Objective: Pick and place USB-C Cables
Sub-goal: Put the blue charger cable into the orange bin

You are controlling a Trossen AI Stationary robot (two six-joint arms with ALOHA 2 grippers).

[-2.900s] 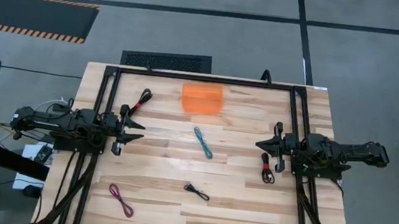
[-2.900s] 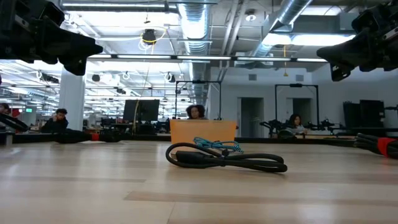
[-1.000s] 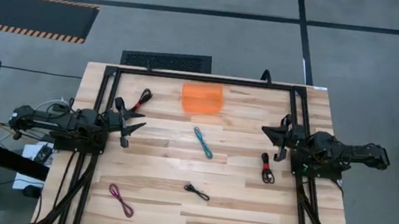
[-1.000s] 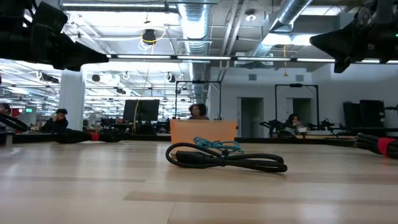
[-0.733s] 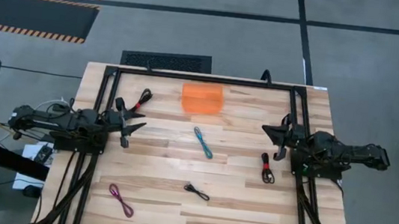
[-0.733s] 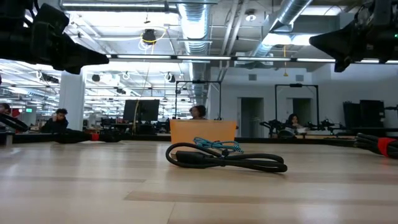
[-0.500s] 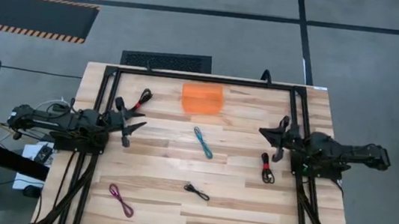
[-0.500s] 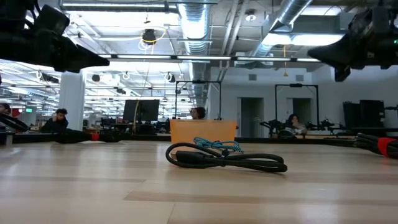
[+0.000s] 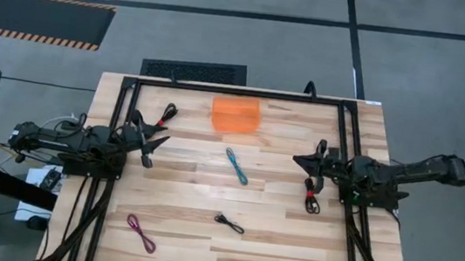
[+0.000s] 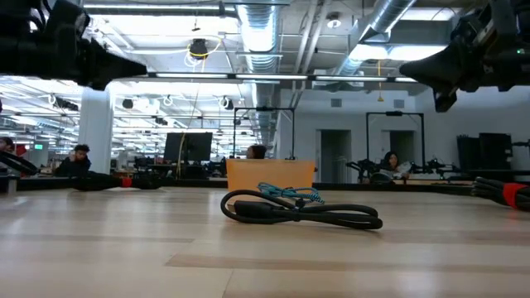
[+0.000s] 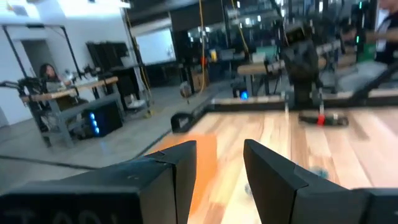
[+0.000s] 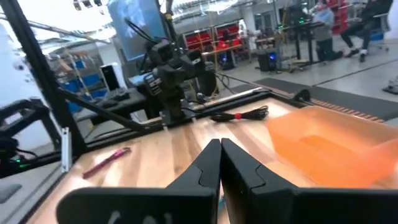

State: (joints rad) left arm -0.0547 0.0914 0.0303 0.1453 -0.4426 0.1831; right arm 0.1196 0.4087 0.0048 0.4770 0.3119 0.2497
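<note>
Overhead, a pale wooden worktop (image 9: 273,240) is sitting on grey floor; in the low view an office room with seated people is showing behind. Left tool (image 9: 154,144) is hovering narrowly parted at the left edge; right tool (image 9: 299,163) is pressed closed near the right edge. Teal cable (image 9: 236,165) is lying mid-worktop, thin and folded.

You get four views. The high view looks straight down on the whole table (image 9: 229,236). The low view sits at tabletop level, facing the room. Each wrist view looks forward past its own fingers. All four share the orange tray (image 9: 235,114).
</note>
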